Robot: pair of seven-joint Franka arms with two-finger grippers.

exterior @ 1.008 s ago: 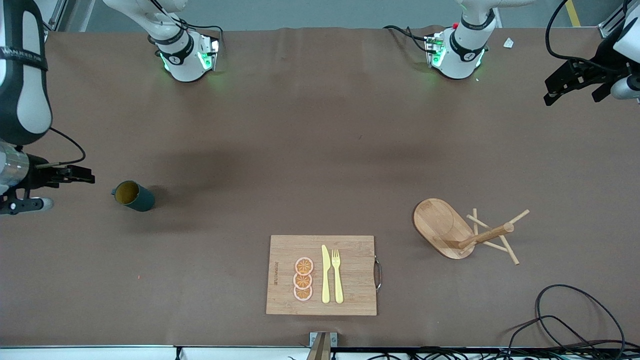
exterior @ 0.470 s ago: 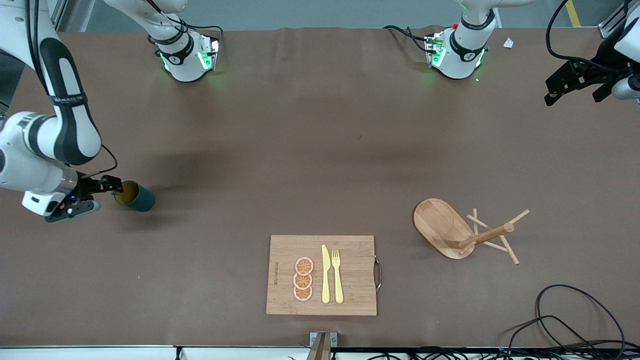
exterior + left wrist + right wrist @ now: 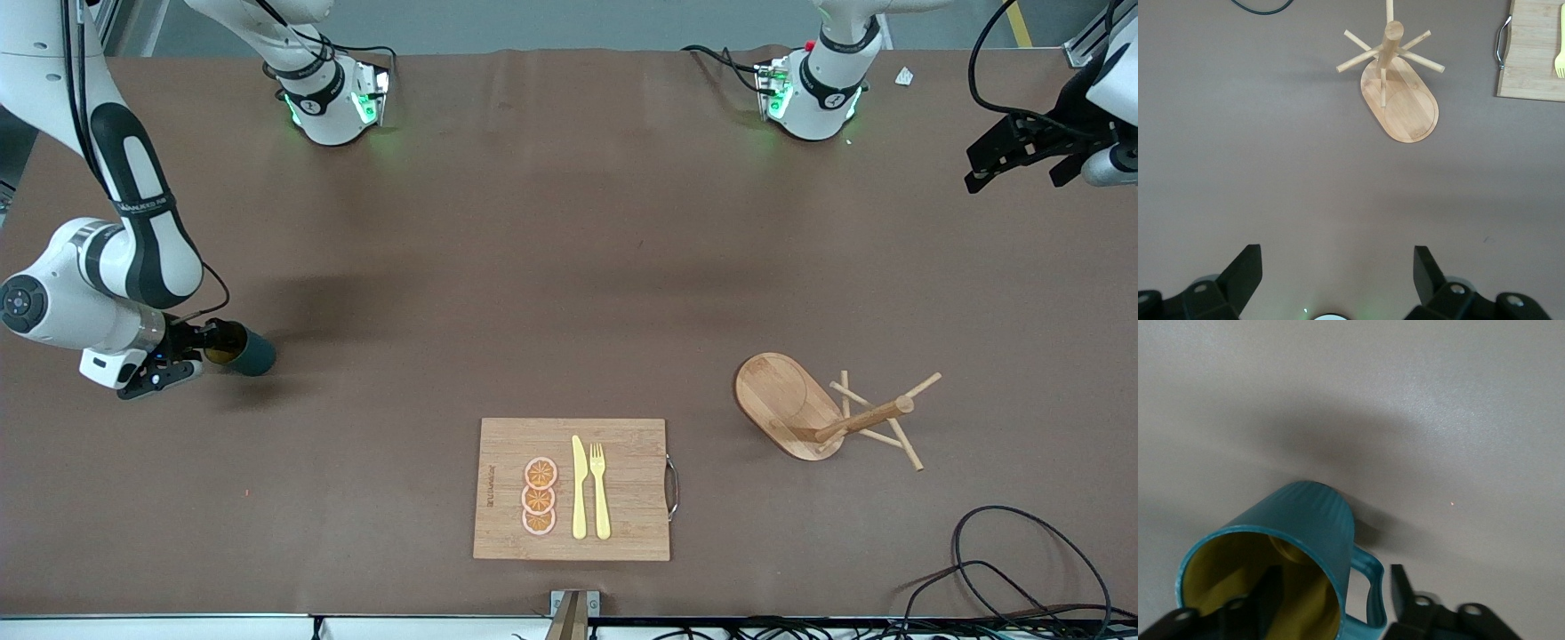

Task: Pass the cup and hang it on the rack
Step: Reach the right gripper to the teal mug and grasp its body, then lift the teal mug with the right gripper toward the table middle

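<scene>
The dark teal cup [image 3: 252, 353] lies on its side near the right arm's end of the table, its yellow mouth facing my right gripper [image 3: 206, 343]. In the right wrist view the cup [image 3: 1305, 520] fills the foreground. My right gripper [image 3: 1335, 580] is open, with one finger inside the mouth and the other outside beside the handle [image 3: 1373, 593]. The wooden rack [image 3: 787, 397] stands toward the left arm's end, nearer the front camera. It also shows in the left wrist view [image 3: 1401, 100]. My left gripper [image 3: 1013, 156] is open and empty, high over the table's left arm end [image 3: 1336, 255].
A wooden cutting board [image 3: 622, 444] with orange slices [image 3: 539, 496], a yellow knife [image 3: 579, 489] and a fork [image 3: 600, 489] lies near the front edge. Its handle end shows in the left wrist view [image 3: 1531, 60]. Black cables [image 3: 1022, 569] lie at the front corner.
My right arm has moved in toward the cup, and its fingers now straddle the cup's rim. The cup has not moved. The left gripper has barely shifted.
</scene>
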